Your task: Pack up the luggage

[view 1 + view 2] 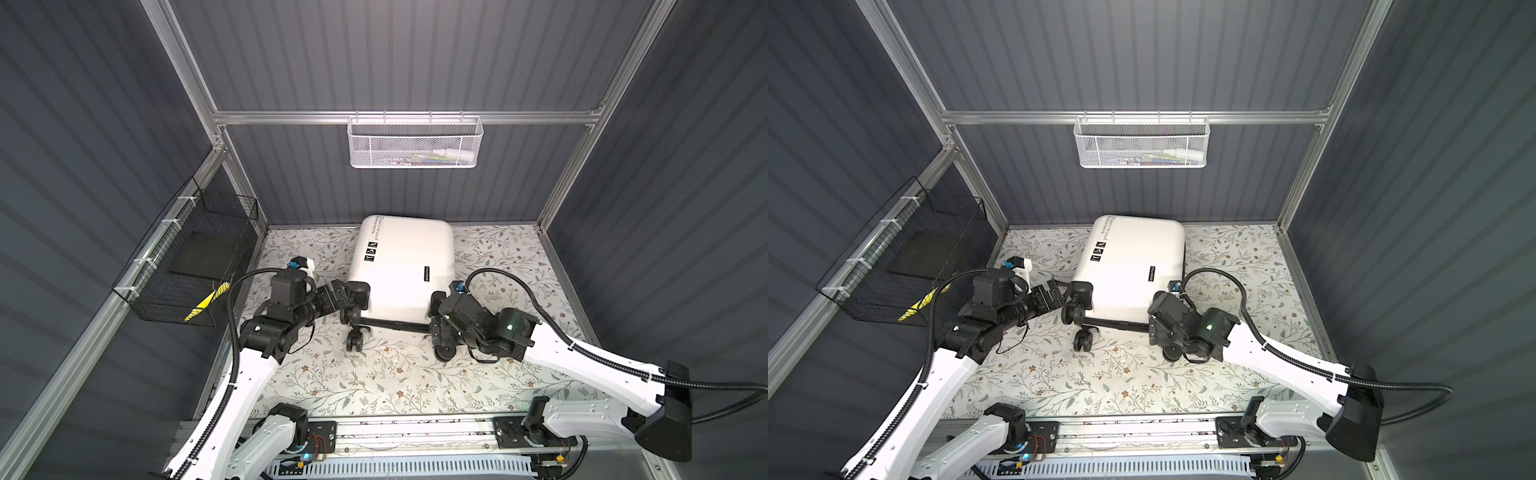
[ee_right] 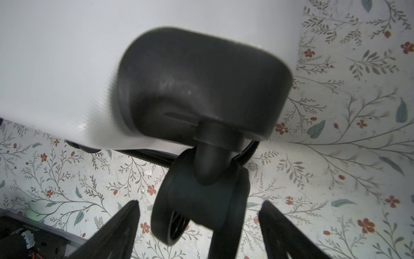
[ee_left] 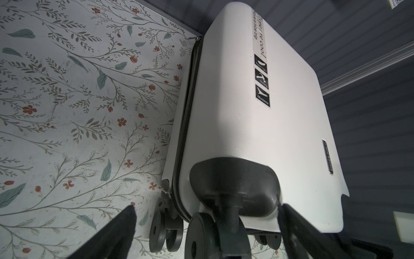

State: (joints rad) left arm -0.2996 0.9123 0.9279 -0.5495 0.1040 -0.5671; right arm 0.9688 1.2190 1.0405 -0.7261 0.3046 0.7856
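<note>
In both top views, straddling the wheeled corners of the small white hard-shell suitcase (image 1: pixel 401 266) (image 1: pixel 1129 266), left jaws and right jaws released, empty; lengthwise running away from both.

Two arms off a grooved aluminium base rail (image 1: pixel 415 432): left arm (image 1: pixel 232 407) and right arm (image 1: pixel 582 357), glossy white moulded shells dotted with small dark screw holes (image 1: pixel 248 374), black motor housings at every joint. Ribbed black conduit (image 1: pixel 523 286) along each, fastened with white zip ties (image 1: pixel 572 345). Green status lights (image 1: pixel 510 326) on the right arm's joints farthest from the rail; thin red and black wires (image 1: pixel 318 444) right at the rail. Left end effector (image 3: pixel 208 207) and right end effector (image 2: pixel 199 204) with matte black, tapering fingers (image 2: pixel 116 231)
</note>
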